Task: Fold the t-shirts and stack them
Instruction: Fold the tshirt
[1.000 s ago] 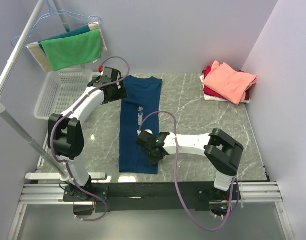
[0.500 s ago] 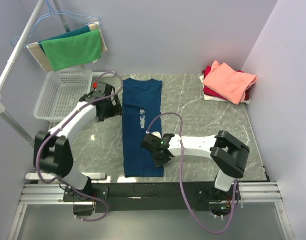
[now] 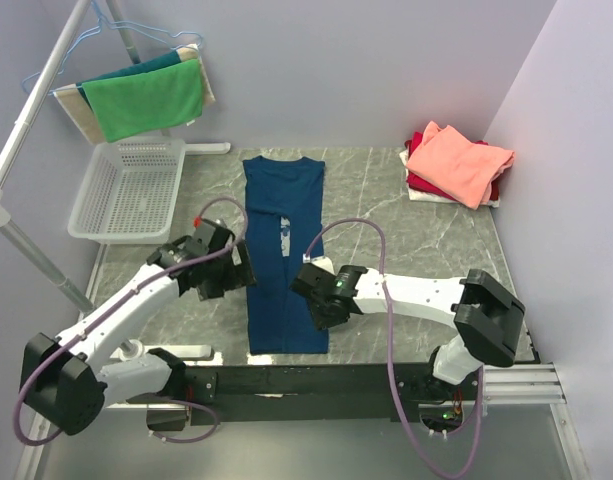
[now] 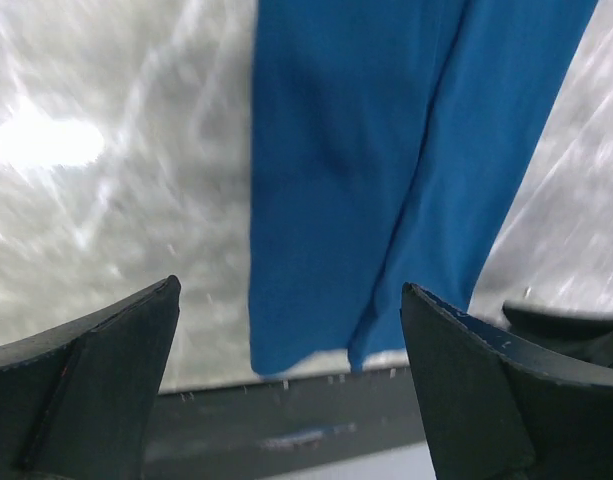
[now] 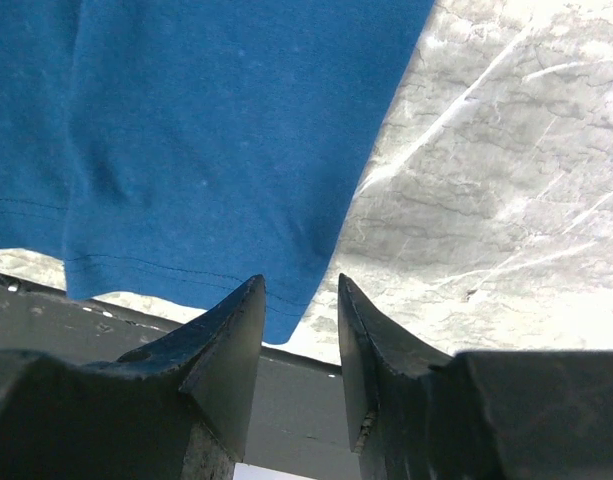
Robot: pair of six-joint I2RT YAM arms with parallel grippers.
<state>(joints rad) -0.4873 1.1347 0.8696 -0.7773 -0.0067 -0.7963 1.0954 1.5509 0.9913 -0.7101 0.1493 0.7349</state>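
We see the navy t-shirt (image 3: 282, 200) lying flat on the marble bench (image 3: 416, 250), folded lengthwise into a long narrow strip. Its collar end points to the far wall and its hem lies near the front edge. A sliver of its pale print (image 3: 284, 232) shows along the middle fold.

The left claw (image 3: 238, 272) sits just beside the strip's left edge, about level with the lower half. From the left wrist, the left claw (image 4: 288, 290) is spread wide, with both fingers (image 4: 96, 380) far apart at the frame's corners. It has hold of nothing; the shirt (image 4: 366, 150) and bare bench (image 4: 86, 200) lie below the gap.

The right claw (image 3: 322, 312) is over the strip's right edge, close to the hem. From the right wrist, the right claw (image 5: 299, 285) is partly open, with a small gap between the fingertips (image 5: 241, 320). The shirt's hem corner (image 5: 286, 300) shows through that gap. The cloth (image 5: 206, 120) looks flat on the bench (image 5: 506, 200), so we read no grip there (the gap stays visibly empty of pinched fabric).

In the far right corner a folded salmon-pink t-shirt (image 3: 458, 160) rests on a red t-shirt (image 3: 417, 182) — well apart from both claws. At far left stands a white mesh basket (image 3: 126, 190), with a green cloth (image 3: 146, 100) hanging above it.
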